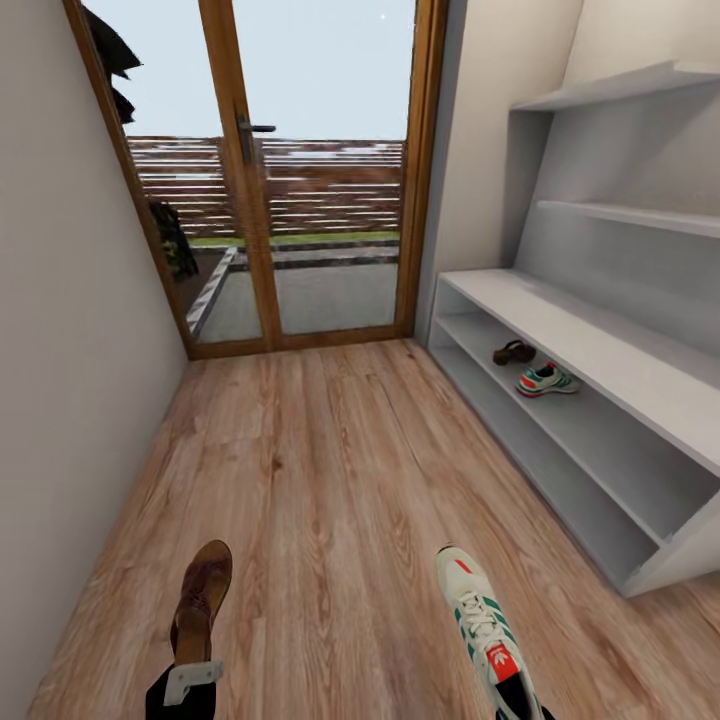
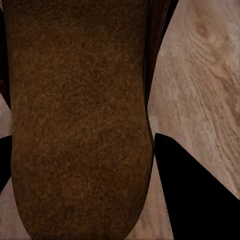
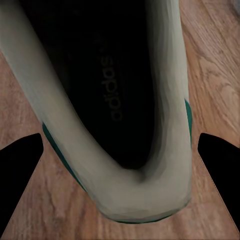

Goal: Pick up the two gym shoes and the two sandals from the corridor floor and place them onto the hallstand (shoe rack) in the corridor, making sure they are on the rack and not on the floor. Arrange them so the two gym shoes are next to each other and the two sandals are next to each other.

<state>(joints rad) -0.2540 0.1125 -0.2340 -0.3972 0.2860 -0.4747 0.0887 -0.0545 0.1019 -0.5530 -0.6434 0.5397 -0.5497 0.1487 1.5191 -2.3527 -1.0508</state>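
From the head camera, a flat brown leather sandal (image 1: 201, 598) is held at the lower left by the left gripper (image 1: 190, 682), and a white lace-up sneaker with green stripes (image 1: 483, 622) is held at the lower right by the right gripper (image 1: 520, 700), both over the light wood-plank corridor floor (image 1: 330, 480). To the right stands the pale grey hallstand (image 1: 600, 350); on its upper low shelf a second brown sandal (image 1: 514, 352) lies just beside a second white sneaker (image 1: 547, 381). A wood-framed glass door (image 1: 300, 170) closes the corridor ahead.

The left wrist camera shows the sandal's dark brown insole (image 2: 80, 120) close up, with a dark finger (image 2: 200, 195) beside its edge; the fingers appear to pinch the sandal.

The right wrist camera looks into the sneaker's dark interior (image 3: 110, 90), its white heel collar lying between two dark fingers (image 3: 17, 175) that look to grip it
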